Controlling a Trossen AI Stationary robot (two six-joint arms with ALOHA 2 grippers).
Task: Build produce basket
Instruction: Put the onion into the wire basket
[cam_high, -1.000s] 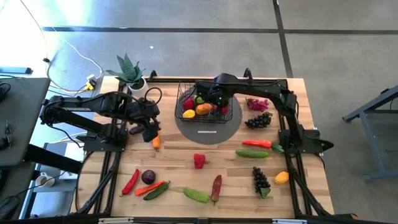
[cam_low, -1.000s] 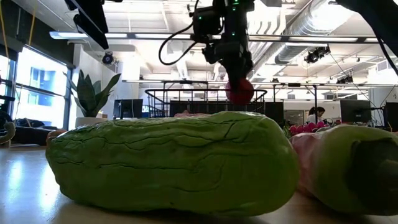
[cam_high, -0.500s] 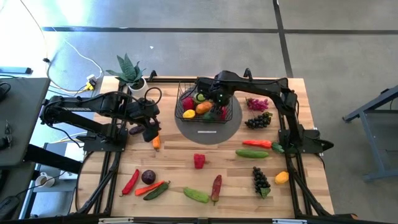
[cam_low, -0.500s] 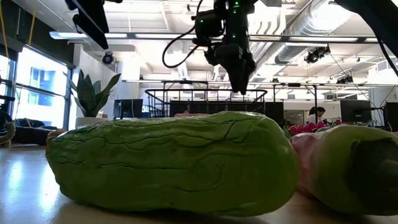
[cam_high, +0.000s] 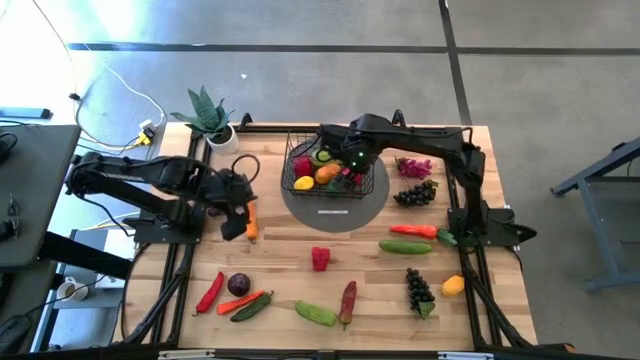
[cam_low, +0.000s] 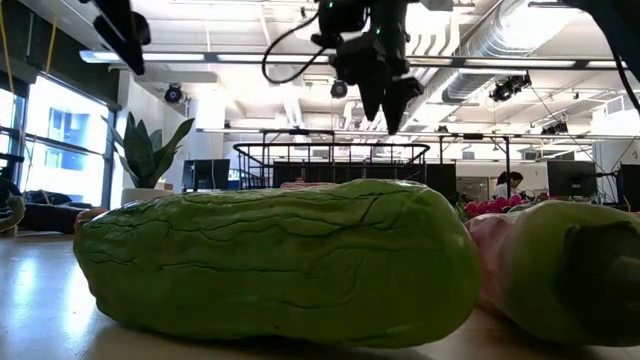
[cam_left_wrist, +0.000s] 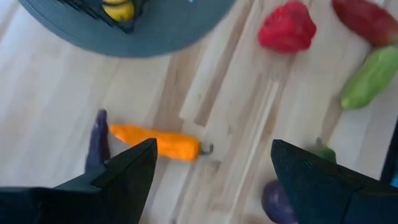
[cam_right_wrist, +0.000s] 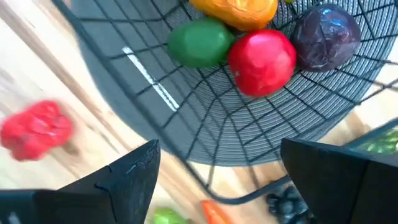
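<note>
The black wire basket (cam_high: 325, 170) stands on a grey round mat (cam_high: 335, 205) at the table's far middle. It holds a red tomato (cam_right_wrist: 264, 59), a green piece (cam_right_wrist: 199, 40), a purple onion (cam_right_wrist: 326, 37) and an orange piece (cam_right_wrist: 236, 9). My right gripper (cam_high: 355, 160) hangs open above the basket with nothing between its fingers (cam_right_wrist: 217, 168). My left gripper (cam_high: 234, 224) is open above the table left of the mat, over an orange pepper (cam_left_wrist: 158, 143) and a dark purple piece (cam_left_wrist: 96, 143) that lie flat on the wood.
More produce lies loose on the table: a red pepper (cam_high: 320, 258), a cucumber (cam_high: 405, 246), red chillies (cam_high: 412, 231), grapes (cam_high: 415, 193), a purple onion (cam_high: 239, 284) and a knobbly green piece (cam_low: 270, 260) near the front edge. A potted plant (cam_high: 207, 115) stands at the far left.
A red tomato that was at my right gripper's fingertips a second ago is gone from them and lies in the basket. That gripper has since risen above the basket and rolled about its own axis. My left gripper has swung a little toward the near edge, over the orange pepper.
</note>
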